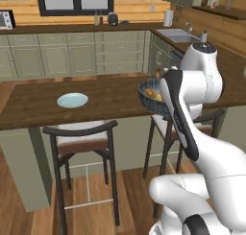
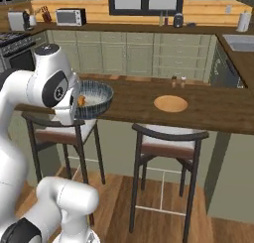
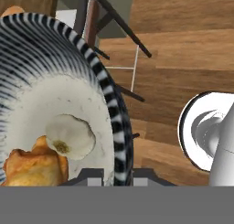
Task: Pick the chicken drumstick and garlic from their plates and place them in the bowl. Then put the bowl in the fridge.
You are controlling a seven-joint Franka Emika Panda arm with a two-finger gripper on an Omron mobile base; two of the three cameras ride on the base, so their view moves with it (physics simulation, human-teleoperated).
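Observation:
My gripper (image 3: 117, 176) is shut on the rim of the bowl (image 3: 109, 104), ribbed dark blue-grey outside and pale inside. The bowl (image 1: 150, 99) hangs at the near edge of the counter, partly behind my arm; in the right base view the bowl (image 2: 97, 99) sits beside my hand. Inside lie the pale garlic (image 3: 71, 135) and the golden-brown chicken drumstick (image 3: 33, 167), which also shows in the left base view (image 1: 153, 93). The pale blue plate (image 1: 72, 100) and the tan plate (image 2: 170, 103) lie bare on the counter. The fridge is out of view.
A dark wooden counter (image 1: 110, 97) runs across, with two bar stools (image 1: 81, 138) (image 2: 168, 143) tucked under its near edge. Two small shakers (image 2: 177, 81) stand behind the tan plate. A sink (image 1: 180, 35) sits at the back right, a stove (image 2: 12, 41) at the left.

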